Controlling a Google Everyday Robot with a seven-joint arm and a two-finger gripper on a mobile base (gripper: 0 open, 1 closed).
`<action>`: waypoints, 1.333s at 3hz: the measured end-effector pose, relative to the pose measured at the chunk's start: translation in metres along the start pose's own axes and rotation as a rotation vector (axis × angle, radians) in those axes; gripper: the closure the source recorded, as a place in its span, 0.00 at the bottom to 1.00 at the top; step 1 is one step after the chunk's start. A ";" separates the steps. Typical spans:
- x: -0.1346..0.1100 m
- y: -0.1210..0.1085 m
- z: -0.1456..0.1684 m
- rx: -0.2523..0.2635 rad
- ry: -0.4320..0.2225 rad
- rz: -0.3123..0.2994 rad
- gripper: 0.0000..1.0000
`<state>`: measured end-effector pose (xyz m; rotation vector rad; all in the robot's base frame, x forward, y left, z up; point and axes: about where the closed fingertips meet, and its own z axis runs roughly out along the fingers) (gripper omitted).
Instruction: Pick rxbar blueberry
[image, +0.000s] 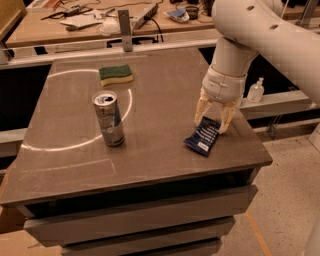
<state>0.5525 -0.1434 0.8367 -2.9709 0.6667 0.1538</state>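
Note:
The rxbar blueberry (202, 138) is a flat dark navy wrapper with pale text. It lies tilted on the grey table (150, 165) near the right edge. My gripper (211, 121) hangs from the white arm (260, 35), pointing down over the bar's far end. Its pale fingers (199, 114) stand on either side of that end, closed in against the wrapper. The bar still rests on the table.
A tall silver-blue drink can (109, 119) stands at the left middle of the table. A green and yellow sponge (115, 74) lies at the back. A cluttered bench (75, 25) runs behind. A small bottle (256, 90) stands on a ledge to the right.

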 end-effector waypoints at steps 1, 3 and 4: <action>-0.004 -0.013 -0.031 0.036 0.014 0.056 1.00; -0.004 -0.025 -0.093 0.331 -0.017 0.343 1.00; -0.004 -0.025 -0.093 0.331 -0.017 0.343 1.00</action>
